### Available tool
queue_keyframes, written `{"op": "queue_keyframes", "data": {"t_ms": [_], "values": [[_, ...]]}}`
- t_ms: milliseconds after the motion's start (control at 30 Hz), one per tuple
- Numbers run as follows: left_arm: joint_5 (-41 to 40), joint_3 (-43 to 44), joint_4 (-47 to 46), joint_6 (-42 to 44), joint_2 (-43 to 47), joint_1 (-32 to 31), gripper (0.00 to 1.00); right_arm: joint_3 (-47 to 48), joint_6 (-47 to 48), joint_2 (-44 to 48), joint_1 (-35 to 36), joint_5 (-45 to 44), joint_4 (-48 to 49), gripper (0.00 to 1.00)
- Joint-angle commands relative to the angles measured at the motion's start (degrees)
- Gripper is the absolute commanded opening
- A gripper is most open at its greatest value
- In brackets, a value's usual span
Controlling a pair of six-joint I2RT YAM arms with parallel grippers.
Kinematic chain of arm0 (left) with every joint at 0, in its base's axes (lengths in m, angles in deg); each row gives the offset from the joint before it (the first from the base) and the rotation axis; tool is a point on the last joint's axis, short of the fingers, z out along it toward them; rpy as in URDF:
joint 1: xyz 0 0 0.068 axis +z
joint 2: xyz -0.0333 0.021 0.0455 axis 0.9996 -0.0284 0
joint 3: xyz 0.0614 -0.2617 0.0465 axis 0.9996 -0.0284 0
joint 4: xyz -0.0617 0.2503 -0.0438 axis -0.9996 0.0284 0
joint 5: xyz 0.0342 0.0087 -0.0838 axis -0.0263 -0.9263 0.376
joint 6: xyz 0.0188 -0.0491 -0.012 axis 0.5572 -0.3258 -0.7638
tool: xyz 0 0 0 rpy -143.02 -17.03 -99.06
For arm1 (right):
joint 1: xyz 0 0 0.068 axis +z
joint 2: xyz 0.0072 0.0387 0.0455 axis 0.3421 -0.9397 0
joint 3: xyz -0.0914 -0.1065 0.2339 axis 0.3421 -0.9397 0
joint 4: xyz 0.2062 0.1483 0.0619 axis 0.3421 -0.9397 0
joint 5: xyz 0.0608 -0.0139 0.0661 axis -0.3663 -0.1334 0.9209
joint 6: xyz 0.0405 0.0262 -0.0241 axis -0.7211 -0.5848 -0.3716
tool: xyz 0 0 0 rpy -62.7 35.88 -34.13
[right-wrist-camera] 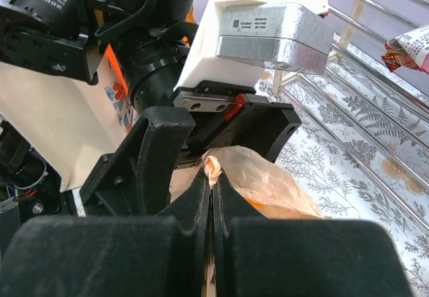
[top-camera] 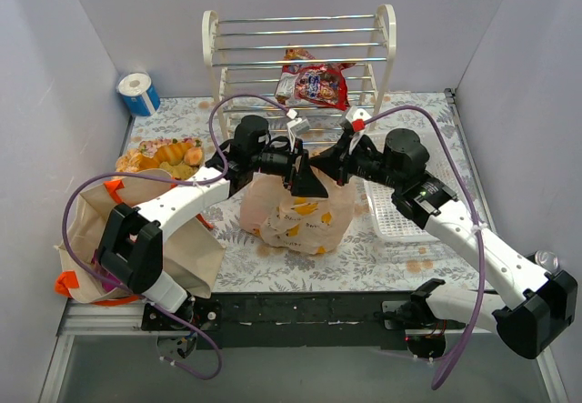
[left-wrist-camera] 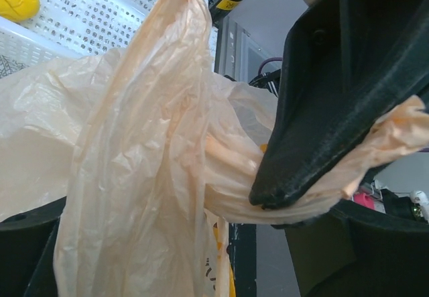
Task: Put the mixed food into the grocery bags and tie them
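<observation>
At table (top-camera: 382, 262) centre, crinkly translucent peach plastic bag (top-camera: 296, 216).

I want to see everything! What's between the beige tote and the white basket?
The peach-orange plastic bag sits between the canvas tote and the white basket, clear in the top view.

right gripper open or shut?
Shut: the right gripper is closed tight in the wrist view, pinching a twist of the plastic bag.
</observation>
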Motion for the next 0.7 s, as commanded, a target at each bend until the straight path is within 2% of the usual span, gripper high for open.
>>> {"op": "queue_keyframes", "data": {"t_ms": [0, 133, 200, 333, 500, 667], "values": [[1.8, -1.9, -7.1, -4.2, 1.1, 0.0, 0.79, -0.5, -1.3, -0.5, 1.0, -1.9, 5.2, 0.01], [1.5, -3.0, -10.5, -6.8, 0.8, 0.0, 0.7, -0.7, -1.5, -0.9, 1.6, -2.9, 5.5, 0.01], [2.0, -3.4, -11.7, -7.6, 1.0, 0.0, 0.7, -1.2, -1.4, -0.8, 1.7, -4.1, 5.6, 0.01], [3.7, -3.8, -10.8, -5.7, 2.4, 0.0, 0.75, -1.7, -0.4, -0.3, 1.7, -6.3, 4.9, 0.01], [4.1, -3.5, -4.6, -0.3, 3.9, 0.0, 0.8, -1.4, 0.3, 0.1, 1.7, -6.8, 3.5, 0.01], [3.5, -4.2, -10.3, -5.1, 3.2, 0.0, 0.8, -1.5, -0.4, -0.3, 1.6, -6.0, 3.9, 0.01]]}}
